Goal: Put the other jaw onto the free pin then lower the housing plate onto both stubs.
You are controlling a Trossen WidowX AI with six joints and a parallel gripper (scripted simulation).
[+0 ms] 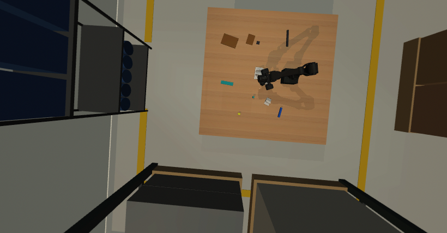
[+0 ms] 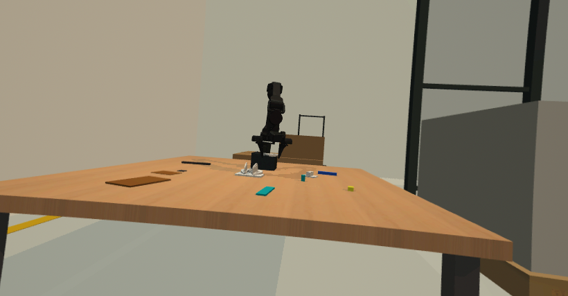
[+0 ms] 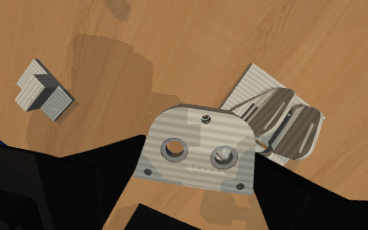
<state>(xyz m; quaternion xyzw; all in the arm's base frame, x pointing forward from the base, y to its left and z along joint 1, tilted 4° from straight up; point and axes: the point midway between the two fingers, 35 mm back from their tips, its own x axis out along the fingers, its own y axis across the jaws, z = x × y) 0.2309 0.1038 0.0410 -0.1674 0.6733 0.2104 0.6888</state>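
Observation:
My gripper (image 2: 270, 155) (image 3: 196, 148) is shut on the housing plate (image 3: 195, 172) (image 2: 271, 154), a pale ribbed plate with two large holes. The plate is held above the table, its edges between the fingers. The pale base (image 1: 257, 73) (image 2: 249, 174) (image 3: 247, 85) lies below, partly hidden by the plate in the wrist view. Two jaws, one (image 3: 275, 110) nearer the plate's top edge and one (image 3: 302, 131) farther right, are side by side over the base. Their gear teeth, pins and stubs are hidden or too small to tell.
A pale stepped block (image 1: 267, 101) (image 2: 309, 173) (image 3: 45, 90) stands near a blue bar (image 1: 279, 112) (image 2: 327, 172). Also on the table are a teal strip (image 1: 227, 83), a small teal block (image 1: 253, 96), a yellow block (image 1: 239, 113), two brown plates and a black bar (image 1: 287, 38).

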